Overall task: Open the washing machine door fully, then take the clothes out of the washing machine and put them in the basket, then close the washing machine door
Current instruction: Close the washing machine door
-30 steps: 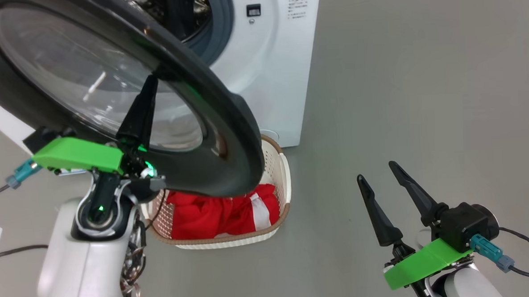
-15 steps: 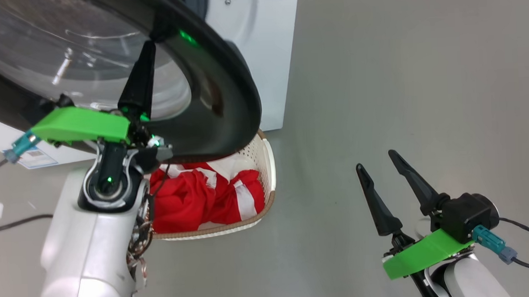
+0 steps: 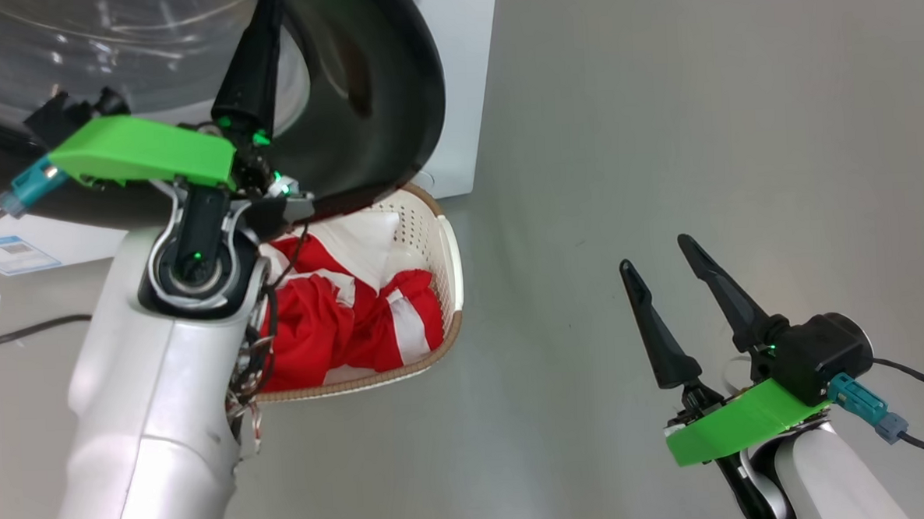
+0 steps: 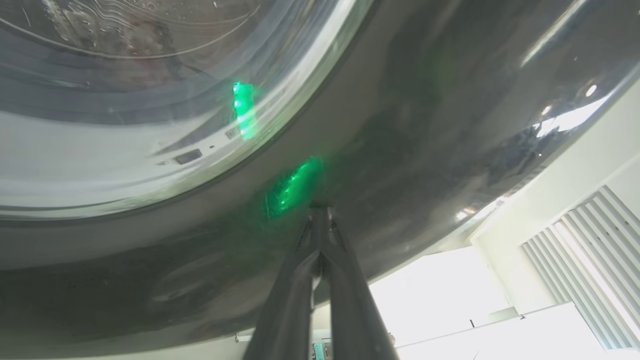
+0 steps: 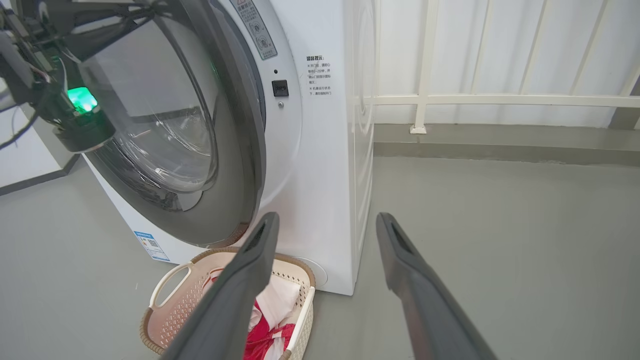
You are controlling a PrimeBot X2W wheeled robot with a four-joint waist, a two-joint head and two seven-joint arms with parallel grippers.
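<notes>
The step in hand appears to be closing the washing machine door (image 3: pixel 377 99), the glossy black ring filling the upper left of the head view. The left tool (image 4: pixel 320 212), its two dark fingers pressed together with nothing between them, touches the door's black rim just beside the glass window. Finishing well likely calls for a steady push square to the door until the latch catches on the washing machine (image 5: pixel 330 165); a glancing push could slide off the gloss. The left arm rises from the lower left, fingers pointing up. The red-and-white clothes (image 3: pixel 332 327) lie in the basket (image 3: pixel 452 291) on the floor, centre left, under the door. The right tool (image 3: pixel 655 251) hovers at lower right, fingers apart, empty.
</notes>
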